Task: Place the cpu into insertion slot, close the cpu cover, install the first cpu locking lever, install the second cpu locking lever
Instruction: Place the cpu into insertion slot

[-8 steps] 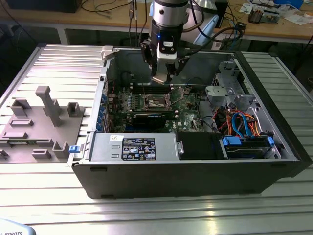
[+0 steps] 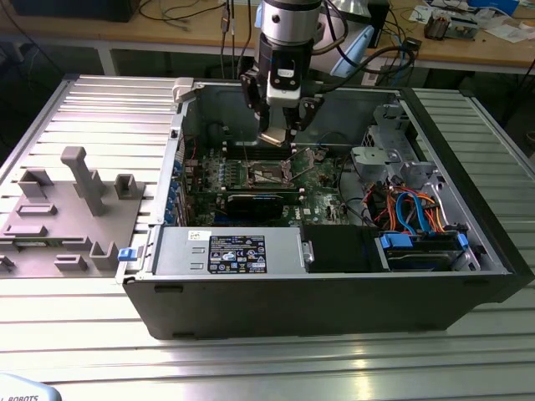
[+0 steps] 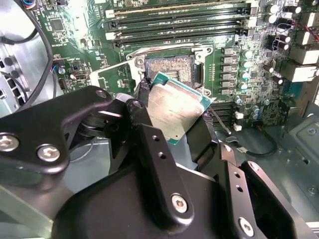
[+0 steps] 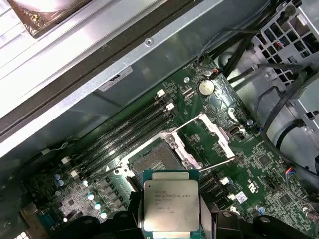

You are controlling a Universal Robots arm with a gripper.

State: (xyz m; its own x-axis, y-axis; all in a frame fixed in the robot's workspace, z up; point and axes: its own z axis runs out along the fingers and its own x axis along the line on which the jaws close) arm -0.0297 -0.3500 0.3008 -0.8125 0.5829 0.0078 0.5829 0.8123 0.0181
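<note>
Claw (image 4: pixel 171 221) around cpu (image 4: pixel 171 201) near insertion slot (image 4: pixel 149 162)

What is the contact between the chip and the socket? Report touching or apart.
Apart. In the exterior view the chip, held by the tool, hangs above the socket with a clear gap between them.

Arm (image 2: pixel 288 25) reaches down into open case (image 2: pixel 334 292) on slatted table (image 2: pixel 251 368). Gripper (image 2: pixel 280 138) pinches cpu (image 2: pixel 272 134), clear of slot (image 2: pixel 269 173), at its 12 o'clock. PSU (image 2: pixel 230 251) at board's (image 2: pixel 322 180) 6 o'clock, blue cables (image 2: pixel 410 209) at 3 o'clock. Grey fixture (image 2: pixel 67 209) at case's 9 o'clock.
</note>
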